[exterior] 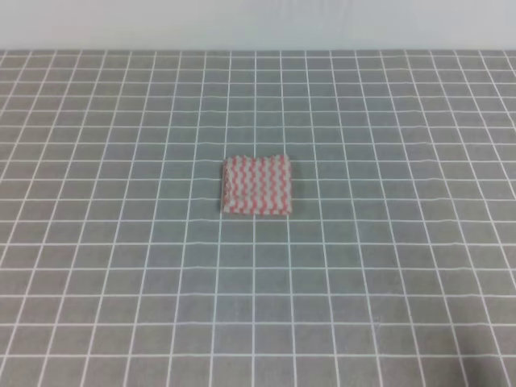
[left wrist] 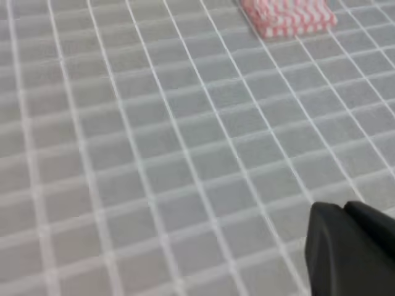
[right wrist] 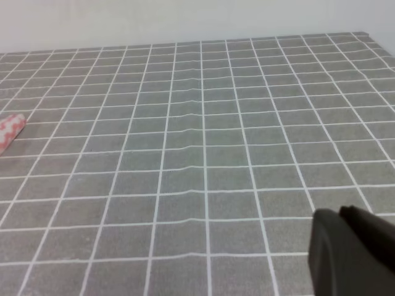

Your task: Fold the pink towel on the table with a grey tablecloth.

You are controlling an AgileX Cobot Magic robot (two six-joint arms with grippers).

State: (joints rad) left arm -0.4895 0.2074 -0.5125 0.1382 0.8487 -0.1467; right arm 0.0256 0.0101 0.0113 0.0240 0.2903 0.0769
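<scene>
The pink towel (exterior: 258, 185) lies as a small thick rectangle with stacked layers in the middle of the table with a grey tablecloth (exterior: 121, 282). Neither arm shows in the exterior high view. In the left wrist view the towel (left wrist: 288, 15) sits at the top right, far from the black part of my left gripper (left wrist: 349, 250) at the bottom right corner. In the right wrist view only one end of the towel (right wrist: 9, 131) shows at the left edge, and a black part of my right gripper (right wrist: 352, 253) fills the bottom right corner. Nothing is held by either.
The gridded cloth has a slight lengthwise ridge (right wrist: 200, 123) in the right wrist view. A pale wall (exterior: 258, 24) runs behind the table's far edge.
</scene>
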